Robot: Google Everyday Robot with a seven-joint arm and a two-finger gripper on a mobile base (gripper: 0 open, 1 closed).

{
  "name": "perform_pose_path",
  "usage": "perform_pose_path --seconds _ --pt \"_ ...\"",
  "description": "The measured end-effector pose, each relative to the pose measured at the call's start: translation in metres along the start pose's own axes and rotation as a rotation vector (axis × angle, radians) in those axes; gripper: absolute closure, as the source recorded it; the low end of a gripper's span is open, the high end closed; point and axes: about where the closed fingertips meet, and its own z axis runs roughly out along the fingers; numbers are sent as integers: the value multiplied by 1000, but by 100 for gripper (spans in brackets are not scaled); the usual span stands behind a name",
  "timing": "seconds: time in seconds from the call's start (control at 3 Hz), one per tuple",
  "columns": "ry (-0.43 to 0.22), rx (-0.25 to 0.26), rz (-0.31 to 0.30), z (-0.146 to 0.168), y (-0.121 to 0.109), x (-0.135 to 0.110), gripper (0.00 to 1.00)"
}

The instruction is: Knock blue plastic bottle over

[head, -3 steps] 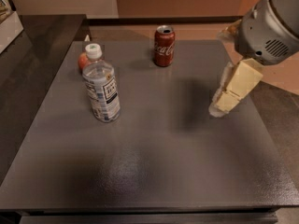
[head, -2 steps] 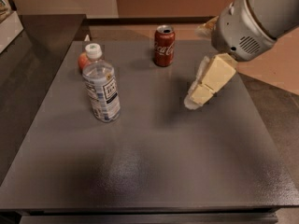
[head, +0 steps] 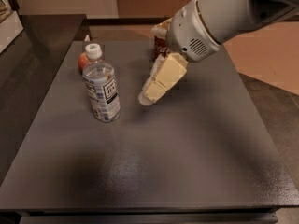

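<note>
As the dark surface (head: 187, 162) recedes from its near edge, the first thing met is the blue plastic bottle (head: 103, 90), upright on its base at the left with its white cap on top, not yet tipped. Just to its right and apart from it hangs the gripper (head: 148, 96), its cream fingers open and holding nothing, tips angled down and left toward the bottle. A second ago the gripper was well off at the right side of the surface. It has since swept leftward across the middle, and only a narrow gap remains. I judge the approach nearly done and the push itself still ahead: more sideways travel would likely meet the bottle near its label and topple it leftward. Close behind the bottle sits a small orange-red thing (head: 83, 59) I cannot identify. Farther back, the red can (head: 160, 48) is mostly hidden by the arm's grey wrist (head: 196, 31).
</note>
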Motion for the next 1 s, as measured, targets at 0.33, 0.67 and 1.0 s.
perform_pose_path --seconds 0.33,0.67,1.0 --pt "-61 -45 -21 30 3 -26 0" --pt "-96 -83 -36 55 7 -45 0" --pt "-105 -111 -49 76 13 -59 0"
